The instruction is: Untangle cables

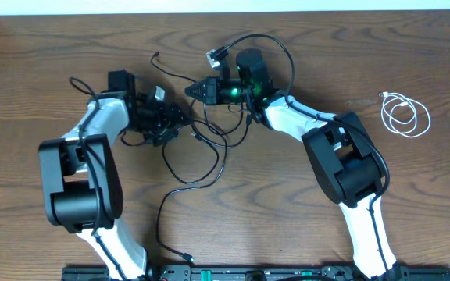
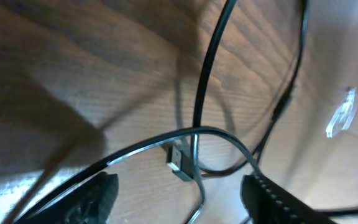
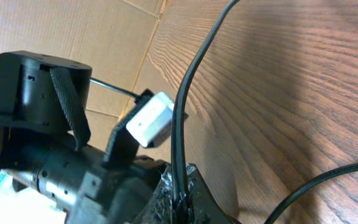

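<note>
Between the two arms, mid-desk (image 1: 37,47): black cables (image 1: 209,148) being untangled.
One strand is being pinched in the closed right end effector (image 1: 192,90). The left end effector (image 2: 182,196) is being held apart either side of a loop and its plug (image 2: 180,160), with nothing clamped. The white cable (image 1: 405,115) is lying coiled, well apart. Light, limp, slippery cord is being judged best gripped just beside a plug.

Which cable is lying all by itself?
The thin white cable, coiled alone on the right; the thin black cables are tangled together in the middle.
</note>
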`<control>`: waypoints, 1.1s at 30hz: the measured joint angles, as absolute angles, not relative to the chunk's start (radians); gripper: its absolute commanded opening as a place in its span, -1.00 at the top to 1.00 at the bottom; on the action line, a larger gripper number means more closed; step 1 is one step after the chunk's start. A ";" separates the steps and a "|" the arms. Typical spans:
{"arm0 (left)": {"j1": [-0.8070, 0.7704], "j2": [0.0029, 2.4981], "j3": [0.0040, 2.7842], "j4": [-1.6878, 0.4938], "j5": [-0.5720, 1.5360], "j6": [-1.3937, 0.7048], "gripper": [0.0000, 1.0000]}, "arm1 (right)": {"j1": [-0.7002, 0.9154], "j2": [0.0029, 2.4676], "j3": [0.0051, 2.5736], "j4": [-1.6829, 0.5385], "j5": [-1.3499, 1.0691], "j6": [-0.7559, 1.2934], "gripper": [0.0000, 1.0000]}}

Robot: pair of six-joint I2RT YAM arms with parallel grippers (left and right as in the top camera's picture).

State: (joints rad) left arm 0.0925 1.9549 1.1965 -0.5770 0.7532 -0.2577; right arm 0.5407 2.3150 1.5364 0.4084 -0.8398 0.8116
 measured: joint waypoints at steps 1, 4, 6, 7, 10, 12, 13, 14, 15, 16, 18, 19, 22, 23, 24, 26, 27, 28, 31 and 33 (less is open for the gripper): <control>0.086 1.955 1.196 -0.572 0.744 -0.262 -0.32 | 0.541 2.313 1.536 0.408 -0.839 0.812 0.97; 0.065 1.955 1.196 -0.562 0.714 -0.274 -0.32 | 0.541 2.293 1.536 0.405 -0.834 0.813 0.97; 0.055 1.955 1.196 -0.557 0.691 -0.279 -0.33 | 0.541 2.269 1.536 0.405 -0.828 0.813 0.97; 0.050 1.955 1.196 -0.555 0.681 -0.282 -0.33 | 0.541 2.253 1.536 0.405 -0.827 0.813 0.97; 0.038 1.955 1.196 -0.542 0.649 -0.292 -0.14 | 0.541 2.201 1.536 0.406 -0.821 0.813 0.97; 0.031 1.955 1.196 -0.537 0.622 -0.302 0.13 | 0.541 2.172 1.538 0.409 -0.821 0.813 0.97; 0.028 1.955 1.196 -0.537 0.607 -0.313 0.21 | 0.541 2.158 1.539 0.409 -0.820 0.813 0.97; 0.025 1.955 1.196 -0.535 0.593 -0.318 0.21 | 0.541 2.151 1.540 0.409 -0.821 0.813 0.97; 0.024 1.955 1.196 -0.535 0.579 -0.321 0.21 | 0.541 2.143 1.541 0.409 -0.821 0.813 0.97; 0.022 1.955 1.196 -0.534 0.565 -0.328 0.21 | 0.541 2.140 1.541 0.409 -0.821 0.813 0.97; 0.021 1.955 1.196 -0.533 0.532 -0.342 0.21 | 0.541 2.135 1.541 0.409 -0.821 0.813 0.98; 0.021 1.955 1.196 -0.533 0.516 -0.345 0.22 | 0.541 2.134 1.541 0.409 -0.821 0.813 0.98; 0.020 1.955 1.196 -0.531 0.468 -0.355 0.50 | 0.541 2.127 1.541 0.409 -0.821 0.813 0.98; 0.020 1.955 1.196 -0.530 0.451 -0.357 0.62 | 0.541 2.123 1.541 0.409 -0.821 0.813 0.97; 0.020 1.955 1.196 -0.530 0.434 -0.362 0.79 | 0.541 2.118 1.541 0.408 -0.821 0.813 0.97; 0.019 1.955 1.196 -0.532 0.392 -0.366 0.85 | 0.541 2.103 1.541 0.409 -0.821 0.811 0.97; 0.019 1.955 1.196 -0.532 0.382 -0.366 0.85 | 0.541 2.094 1.541 0.408 -0.821 0.809 0.97; 0.019 1.955 1.196 -0.534 0.368 -0.370 0.85 | 0.541 2.086 1.541 0.409 -0.821 0.807 0.97; 0.019 1.953 1.196 -0.534 0.337 -0.370 0.85 | 0.541 2.062 1.541 0.409 -0.821 0.804 0.97; 0.019 1.951 1.196 -0.535 0.321 -0.370 0.85 | 0.540 2.049 1.541 0.410 -0.821 0.804 0.98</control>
State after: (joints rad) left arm 0.0185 1.9511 1.1965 -0.5346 0.3210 -0.3698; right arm 0.5400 2.0495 1.5410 0.4095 -0.8207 0.8036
